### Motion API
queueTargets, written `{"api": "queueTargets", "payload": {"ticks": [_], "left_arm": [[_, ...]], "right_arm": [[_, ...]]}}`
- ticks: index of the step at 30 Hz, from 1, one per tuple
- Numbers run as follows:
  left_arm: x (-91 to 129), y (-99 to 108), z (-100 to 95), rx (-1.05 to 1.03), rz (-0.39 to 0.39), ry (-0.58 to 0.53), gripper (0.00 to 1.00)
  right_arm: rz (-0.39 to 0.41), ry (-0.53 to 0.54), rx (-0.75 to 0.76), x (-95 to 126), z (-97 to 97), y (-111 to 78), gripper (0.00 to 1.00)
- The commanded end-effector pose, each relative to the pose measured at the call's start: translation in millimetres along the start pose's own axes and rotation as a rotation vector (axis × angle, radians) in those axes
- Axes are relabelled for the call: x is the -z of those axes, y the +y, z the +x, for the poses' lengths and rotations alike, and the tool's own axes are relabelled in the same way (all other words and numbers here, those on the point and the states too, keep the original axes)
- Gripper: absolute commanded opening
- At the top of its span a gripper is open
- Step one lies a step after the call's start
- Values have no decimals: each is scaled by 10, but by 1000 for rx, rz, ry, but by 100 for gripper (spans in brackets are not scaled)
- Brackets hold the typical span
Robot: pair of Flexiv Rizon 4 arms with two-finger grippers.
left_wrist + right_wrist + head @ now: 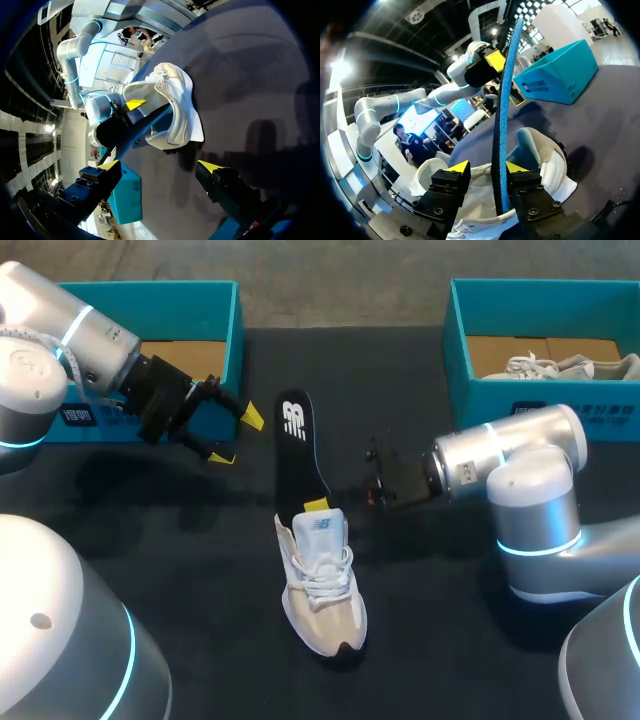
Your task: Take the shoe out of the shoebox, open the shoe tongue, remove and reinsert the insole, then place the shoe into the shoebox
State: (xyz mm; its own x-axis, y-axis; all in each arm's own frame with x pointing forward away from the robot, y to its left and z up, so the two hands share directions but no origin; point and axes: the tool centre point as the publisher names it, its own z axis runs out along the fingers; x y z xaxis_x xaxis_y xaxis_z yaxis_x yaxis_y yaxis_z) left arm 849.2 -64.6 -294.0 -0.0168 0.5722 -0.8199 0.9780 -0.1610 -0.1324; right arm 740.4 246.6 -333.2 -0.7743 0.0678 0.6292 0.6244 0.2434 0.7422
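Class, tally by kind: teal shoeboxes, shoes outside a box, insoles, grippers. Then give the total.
Shoeboxes: 2, left shoebox and right shoebox
Shoes outside a box: 1, white shoe
Insoles: 1, black insole
Grippers: 2, left gripper and right gripper
Total: 6

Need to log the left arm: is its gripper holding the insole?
No, the left gripper is open with nothing between its fingers; the insole lies apart from it.

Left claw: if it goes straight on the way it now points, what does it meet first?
Probably the insole, which lies across the line ahead of the left claw, with the shoe just behind it. Depth is unclear.
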Motion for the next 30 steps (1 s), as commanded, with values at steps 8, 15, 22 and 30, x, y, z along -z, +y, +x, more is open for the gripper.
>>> {"api": "queueTargets", "payload": {"ticks": [8, 15, 22, 30], "left_arm": [[0, -1, -3, 0, 0, 2, 100], [0, -1, -3, 0, 0, 2, 100], [0, -1, -3, 0, 0, 2, 100], [0, -1, -3, 0, 0, 2, 100]], "right_arm": [[21, -22, 18, 14, 36, 124, 42], [35, -31, 39, 12, 66, 237, 42], [47, -40, 52, 18, 71, 342, 40], [60, -47, 55, 18, 30, 413, 0]]}}
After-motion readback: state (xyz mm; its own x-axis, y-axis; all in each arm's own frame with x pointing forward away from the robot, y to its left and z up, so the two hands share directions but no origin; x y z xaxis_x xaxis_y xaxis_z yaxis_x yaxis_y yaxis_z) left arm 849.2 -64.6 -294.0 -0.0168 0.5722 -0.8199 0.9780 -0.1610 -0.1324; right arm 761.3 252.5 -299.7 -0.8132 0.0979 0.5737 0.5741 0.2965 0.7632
